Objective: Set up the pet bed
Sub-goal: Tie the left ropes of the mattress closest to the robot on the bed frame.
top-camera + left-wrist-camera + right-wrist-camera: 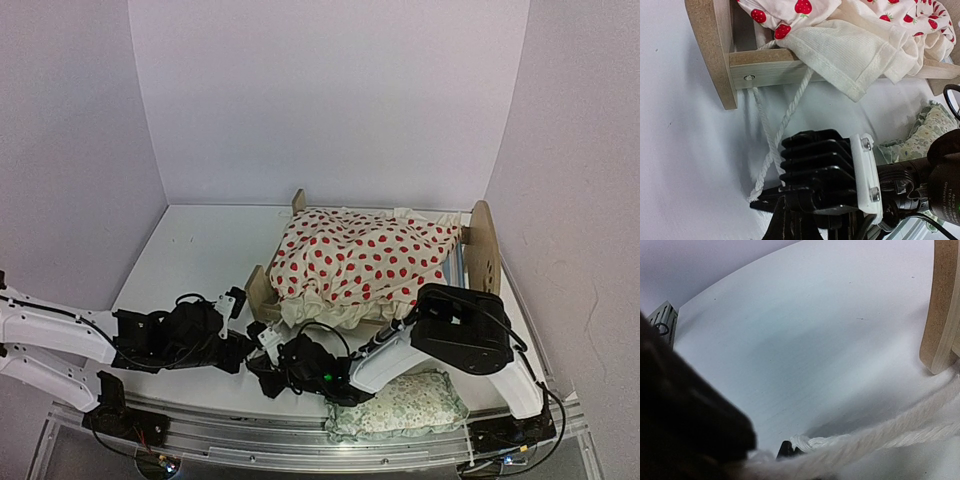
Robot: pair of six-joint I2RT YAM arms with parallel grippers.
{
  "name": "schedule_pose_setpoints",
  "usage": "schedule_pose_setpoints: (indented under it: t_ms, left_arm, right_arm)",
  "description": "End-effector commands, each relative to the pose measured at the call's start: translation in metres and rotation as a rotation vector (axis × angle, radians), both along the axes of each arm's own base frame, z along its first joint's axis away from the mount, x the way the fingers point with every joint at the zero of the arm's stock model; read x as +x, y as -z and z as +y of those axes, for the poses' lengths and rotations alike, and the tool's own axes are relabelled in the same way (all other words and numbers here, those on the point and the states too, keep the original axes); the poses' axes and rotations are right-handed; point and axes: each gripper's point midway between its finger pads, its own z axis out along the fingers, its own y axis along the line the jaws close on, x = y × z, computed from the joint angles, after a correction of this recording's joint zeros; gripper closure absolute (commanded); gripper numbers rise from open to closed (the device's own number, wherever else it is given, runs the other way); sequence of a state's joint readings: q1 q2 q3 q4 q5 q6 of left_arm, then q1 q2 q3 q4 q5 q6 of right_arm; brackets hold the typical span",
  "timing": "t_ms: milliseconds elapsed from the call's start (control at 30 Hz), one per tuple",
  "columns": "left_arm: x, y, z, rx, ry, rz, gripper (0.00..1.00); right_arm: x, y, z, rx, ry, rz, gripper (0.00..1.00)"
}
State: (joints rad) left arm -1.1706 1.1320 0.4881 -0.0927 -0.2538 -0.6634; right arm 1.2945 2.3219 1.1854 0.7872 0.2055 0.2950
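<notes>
**Pet bed**: light-wood frame. Stands on the white table, from centre to right, set back from the near edge. Arched headboard toward the right wall, low footboard toward the left. Near side rail fixed to the footboard with a visible screw.

**Cushion**: cream, printed with red strawberries. Lies crumpled on top of the bed, covering most of it. Plain cream hem spilling over the near rail.

**Rope**: white, twisted. In two strands, dropping from the near rail beside the footboard, crossing once, then running down across the table to the grippers. Frayed end right at a black fingertip.

**Pillow**: small, green floral, frilled. Lies on the table at the near edge, in front of the bed and apart from it. Partly hidden by the right arm.

**Left gripper**: extended from the left, low over the table, just off the near-left corner of the bed. Closed tight. Impossible to tell whether holding anything.

**Right gripper**: extended leftward across the front of the bed, tip just beside the left gripper. Pinched closed on the rope near its end.
</notes>
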Motion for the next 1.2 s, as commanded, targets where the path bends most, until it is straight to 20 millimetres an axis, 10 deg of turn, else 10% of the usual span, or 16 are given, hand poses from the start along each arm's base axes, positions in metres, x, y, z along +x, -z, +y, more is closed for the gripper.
schedule_pose_setpoints:
  t_ms: [0,533,1167]
  left_arm:
    - [0.003,-0.01,-0.005,-0.044,-0.007,-0.022,1.0]
    - [0.01,-0.005,-0.019,-0.072,-0.01,-0.045,1.0]
    - [0.014,0.012,-0.072,-0.108,0.069,0.01,0.88]
  right_arm:
    - [-0.007,-0.004,0.003,0.0,-0.028,0.002,0.85]
    - [-0.039,-0.039,-0.051,0.004,-0.083,0.111,0.37]
    - [-0.003,-0.061,-0.125,-0.081,0.202,-0.015,0.37]
